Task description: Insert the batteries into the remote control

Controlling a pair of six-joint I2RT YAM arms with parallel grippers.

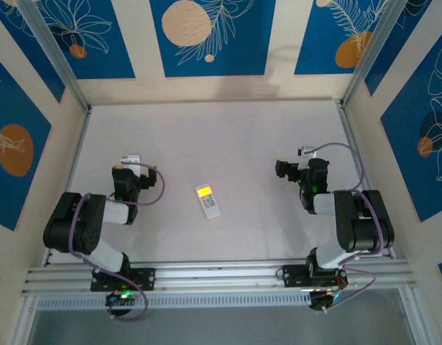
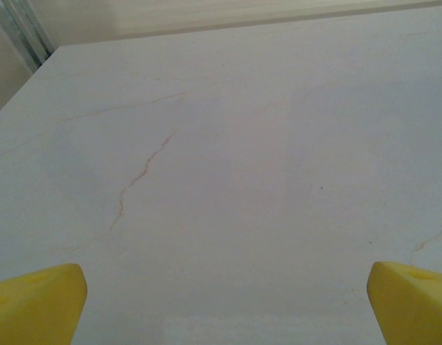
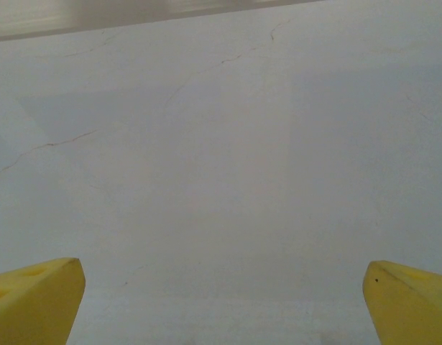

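Note:
The remote control (image 1: 208,200) is a small white handset lying flat near the middle of the table, its little display lit yellow at the far end. My left gripper (image 1: 136,168) (image 2: 226,287) rests well to its left, open, with bare table between its yellow fingertips (image 2: 41,298). My right gripper (image 1: 298,164) (image 3: 224,284) sits well to the remote's right, also open over bare table, with one yellow fingertip (image 3: 407,298) at each lower corner of the right wrist view. The batteries are out of view.
The pale table (image 1: 228,136) has faint hairline cracks and is bounded by cream walls with blue patterned panels (image 1: 206,36). Metal posts (image 1: 59,61) stand at the back corners. A rail (image 1: 221,273) carries both arm bases at the near edge.

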